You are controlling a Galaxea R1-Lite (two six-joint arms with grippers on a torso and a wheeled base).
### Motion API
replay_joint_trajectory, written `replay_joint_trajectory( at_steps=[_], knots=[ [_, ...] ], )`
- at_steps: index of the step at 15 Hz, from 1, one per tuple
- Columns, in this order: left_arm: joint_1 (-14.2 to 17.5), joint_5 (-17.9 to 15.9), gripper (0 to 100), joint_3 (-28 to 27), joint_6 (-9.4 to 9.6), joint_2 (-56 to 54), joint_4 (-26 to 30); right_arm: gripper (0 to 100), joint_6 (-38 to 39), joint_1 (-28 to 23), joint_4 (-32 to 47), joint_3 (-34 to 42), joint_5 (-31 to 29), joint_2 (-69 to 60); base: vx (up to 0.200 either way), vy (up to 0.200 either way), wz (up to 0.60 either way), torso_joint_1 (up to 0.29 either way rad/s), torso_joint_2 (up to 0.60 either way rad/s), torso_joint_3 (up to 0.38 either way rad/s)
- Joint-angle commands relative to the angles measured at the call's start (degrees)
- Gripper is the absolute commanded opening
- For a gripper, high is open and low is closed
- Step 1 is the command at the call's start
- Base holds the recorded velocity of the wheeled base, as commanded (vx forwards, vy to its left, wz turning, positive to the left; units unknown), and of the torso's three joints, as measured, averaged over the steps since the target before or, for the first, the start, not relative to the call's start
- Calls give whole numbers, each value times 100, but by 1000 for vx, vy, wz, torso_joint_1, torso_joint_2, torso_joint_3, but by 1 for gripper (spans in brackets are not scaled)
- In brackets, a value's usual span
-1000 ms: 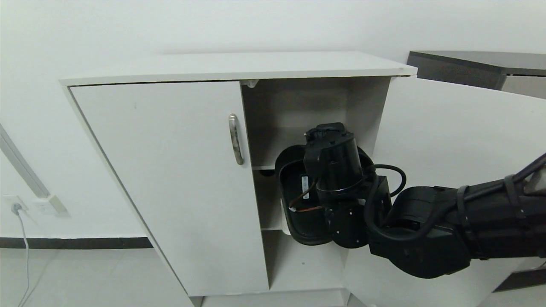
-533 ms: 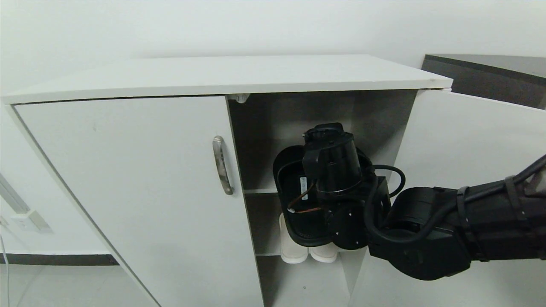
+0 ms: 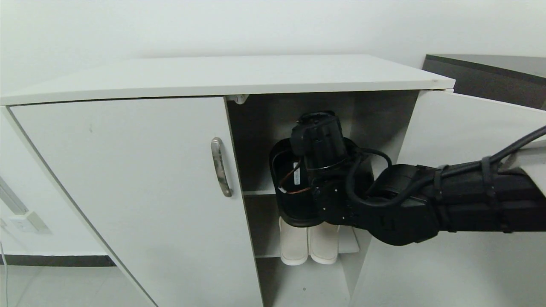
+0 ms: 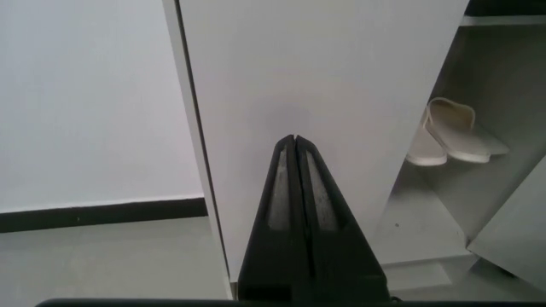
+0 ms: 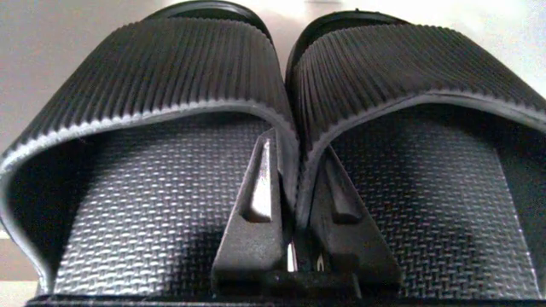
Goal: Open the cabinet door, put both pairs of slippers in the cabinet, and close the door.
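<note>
Here, the low white two-door cabinet [image 3: 222, 72] stands against a white wall with its left door [image 3: 128, 183] shut, a slim metal handle [image 3: 221, 167] upright near that door's inner edge, and its right door [image 3: 460, 128] swung wide open. The right arm reaches into the open half, and the right gripper [image 5: 294, 170] is clamped on the pair of black ribbed rubber slippers [image 5: 171, 77] — its two fingers pinch the inner side walls of both slippers together, so the pair hangs side by side as one bundle. In the head view the black slippers [image 3: 283, 200] sit inside the cabinet opening at the level of the upper shelf [image 3: 256, 192], held nearly level with their soles facing down; whether they touch that shelf cannot be told, since the wrist hides the far side. Directly below them, the pair of plain white slippers [image 3: 309, 243] lies flat and side by side on the lower shelf [image 3: 352, 244], near ends at the shelf's front edge. The left gripper [image 4: 295, 149] hangs low in front of the closed left door with its fingers pressed together and nothing between them — the white slippers [image 4: 456, 132] show off to one side on their shelf.
</note>
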Motion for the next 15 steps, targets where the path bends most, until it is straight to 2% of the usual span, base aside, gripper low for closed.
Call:
replay_joint_trajectory(
  at_steps=[1, 5, 11, 15],
  knots=[
    [0, 1, 0, 1, -4, 4, 2, 0, 177, -112, 341, -597, 81, 365, 0, 0, 0, 0, 0, 0],
    [0, 1, 0, 1, -4, 4, -7, 0, 537, -393, 1220, -1617, 292, 778, 0, 0, 0, 0, 0, 0],
    [0, 1, 0, 1, -4, 4, -7, 0, 502, -595, 1255, -2373, 310, 1341, 0, 0, 0, 0, 0, 0],
    [0, 1, 0, 1, -4, 4, 2, 0, 493, -630, 1273, -2434, 310, 1411, 0, 0, 0, 0, 0, 0]
  ],
)
